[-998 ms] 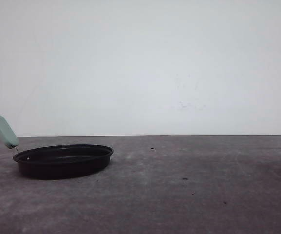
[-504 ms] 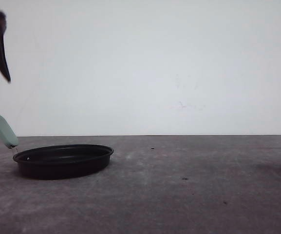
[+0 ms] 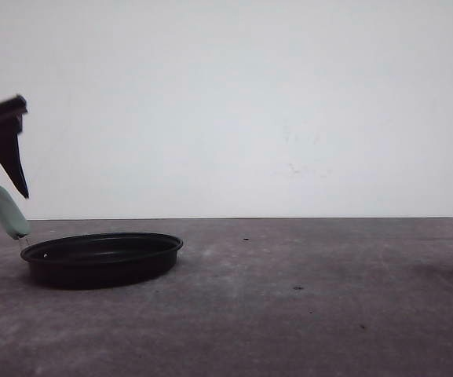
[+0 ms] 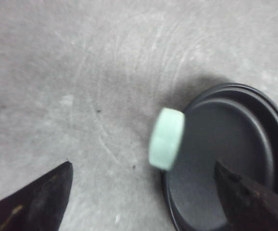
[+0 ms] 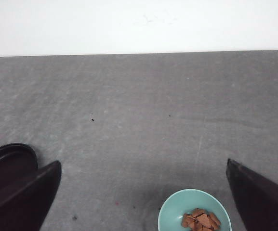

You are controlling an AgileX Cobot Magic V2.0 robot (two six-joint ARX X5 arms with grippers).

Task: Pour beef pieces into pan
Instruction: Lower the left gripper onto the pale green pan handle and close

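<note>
A: What's the setting?

B: A plain white wall (image 3: 250, 102) behind a grey, scuffed counter (image 3: 305, 298).

A: And the containers?

B: The pan (image 3: 102, 258) sits on the counter toward the left side, black, shallow and with nothing in it, its mint-green handle (image 3: 6, 211) angled up to the left. In the right wrist view, a teal bowl (image 5: 194, 211) stands well apart from the pan and holds the beef pieces (image 5: 200, 220), a small reddish-brown heap on its bottom.

A: The arms?

B: The left gripper (image 4: 143, 195) hangs above the pan's handle, jaws spread wide, grasping nothing; one dark finger points down just over the handle in the front view. The right gripper (image 5: 143, 192) hovers above the counter near the bowl, also spread wide and empty.
</note>
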